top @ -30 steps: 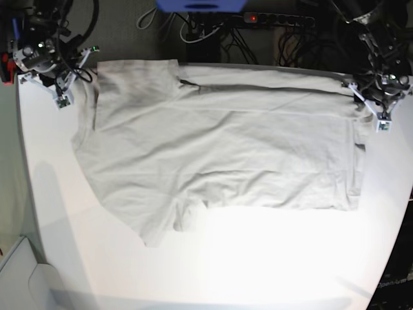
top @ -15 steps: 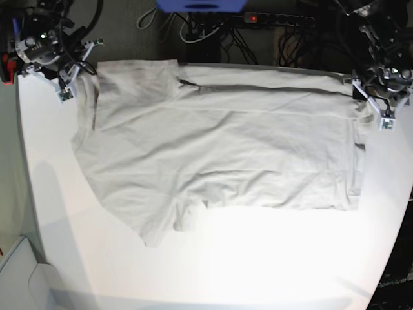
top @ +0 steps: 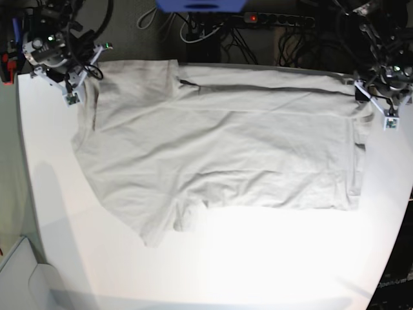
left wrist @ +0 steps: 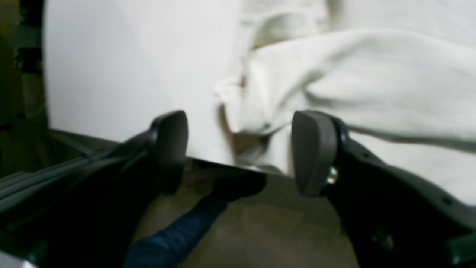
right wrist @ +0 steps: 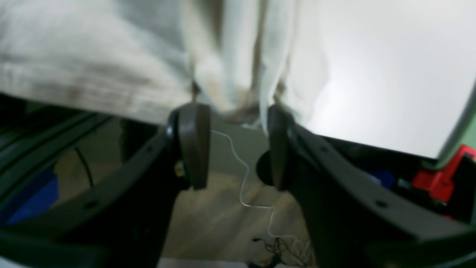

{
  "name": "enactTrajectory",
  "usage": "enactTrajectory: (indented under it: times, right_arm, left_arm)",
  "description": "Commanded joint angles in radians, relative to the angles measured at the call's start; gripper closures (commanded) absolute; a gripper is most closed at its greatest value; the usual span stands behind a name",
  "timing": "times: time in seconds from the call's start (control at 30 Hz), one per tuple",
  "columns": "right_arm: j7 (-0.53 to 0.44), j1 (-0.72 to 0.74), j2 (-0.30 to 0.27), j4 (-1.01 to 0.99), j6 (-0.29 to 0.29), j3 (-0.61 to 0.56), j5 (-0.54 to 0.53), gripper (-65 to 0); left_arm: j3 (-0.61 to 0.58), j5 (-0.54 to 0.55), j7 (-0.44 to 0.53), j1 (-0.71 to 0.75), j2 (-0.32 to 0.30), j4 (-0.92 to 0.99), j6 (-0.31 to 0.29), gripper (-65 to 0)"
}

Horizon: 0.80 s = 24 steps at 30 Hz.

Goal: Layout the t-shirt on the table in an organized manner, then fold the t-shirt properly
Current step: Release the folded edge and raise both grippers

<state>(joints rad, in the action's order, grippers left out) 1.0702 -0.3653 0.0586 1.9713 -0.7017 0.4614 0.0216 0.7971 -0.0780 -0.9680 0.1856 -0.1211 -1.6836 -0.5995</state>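
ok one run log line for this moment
light grey-beige cotton t-shirt: spread on white table | left end effector: open, empty | right end effector: open, empty

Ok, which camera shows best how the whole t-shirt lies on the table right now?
The base view: the whole t-shirt lies spread across the table, wrinkled, one sleeve at the near left. The left wrist view shows only a bunched edge at the table's rim; the right wrist view shows blurred folds hanging over the edge.
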Motion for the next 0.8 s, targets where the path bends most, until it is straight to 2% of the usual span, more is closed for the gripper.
enactTrajectory:
  times: [0.0,0.4,0.77]
  right_arm:
    - [-0.014,0.009,0.008,0.021,0.004,0.003,-0.013,-27.0]
    - [-0.014,0.045,0.070,0.053,0.004,-0.025,-0.015,-26.9]
    - [-0.015,0.053,0.074,0.038,0.004,-0.048,-0.015,-26.9]
  left_arm:
    - [0.005,0.001,0.019,-0.008,-0.016,-0.017,0.002,-42.6]
    - [0.006,0.001,0.021,-0.010,-0.016,-0.006,0.003,-42.6]
    - [0.006,0.001,0.022,-0.010,-0.015,-0.006,0.003,-42.5]
